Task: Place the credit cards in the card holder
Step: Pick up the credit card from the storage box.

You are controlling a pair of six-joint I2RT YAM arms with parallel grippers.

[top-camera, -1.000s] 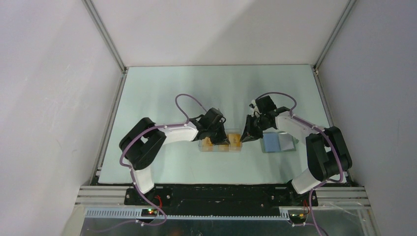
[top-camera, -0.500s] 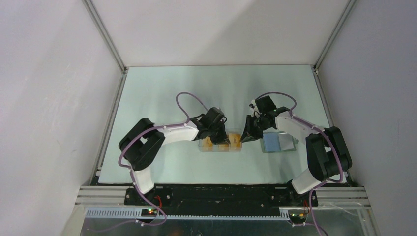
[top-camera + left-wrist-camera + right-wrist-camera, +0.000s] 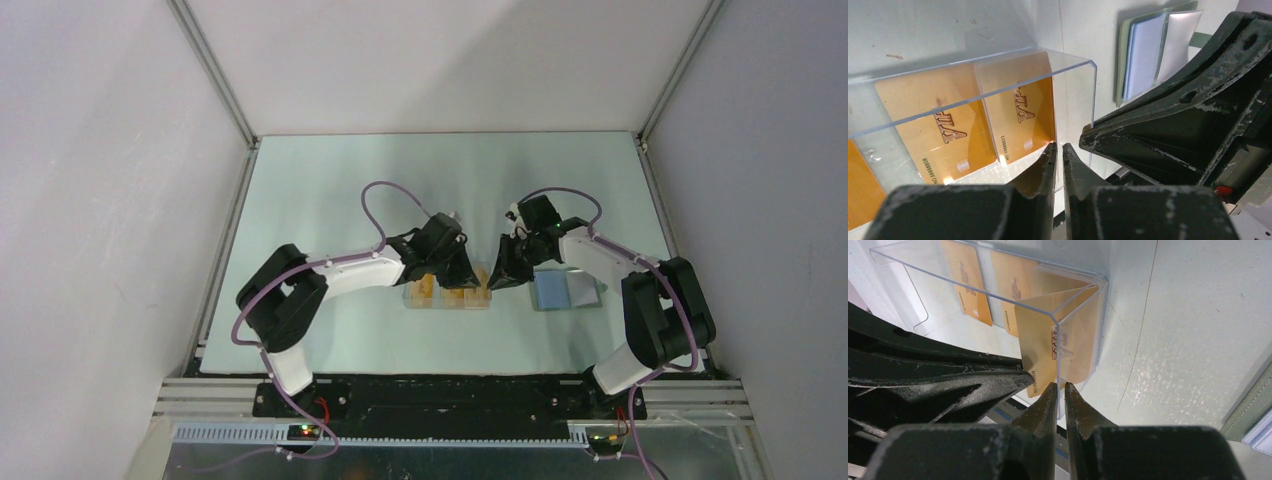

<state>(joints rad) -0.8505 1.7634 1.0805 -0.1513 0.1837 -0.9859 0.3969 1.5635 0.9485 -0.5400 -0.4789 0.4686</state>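
Several orange-tan credit cards [image 3: 425, 289] stand in a clear plastic box [image 3: 447, 301]; they also show in the left wrist view [image 3: 1018, 112] and the right wrist view [image 3: 1040, 350]. The grey-green card holder [image 3: 567, 290] lies open to the right of the box, light blue inside up [image 3: 1143, 55]. My right gripper [image 3: 498, 280] is shut on the box's right end wall [image 3: 1059, 385]. My left gripper [image 3: 466, 272] hovers over the box's right part with its jaws closed [image 3: 1059, 146] on a card's corner, holding the card tilted up.
The two grippers are almost touching over the box's right end; the right gripper's body [image 3: 1188, 115] fills the right side of the left wrist view. White walls and metal frame rails [image 3: 225, 250] bound the pale green table.
My left gripper has moved right along the box, toward the right gripper. The right gripper, the box and the card holder have stayed put.
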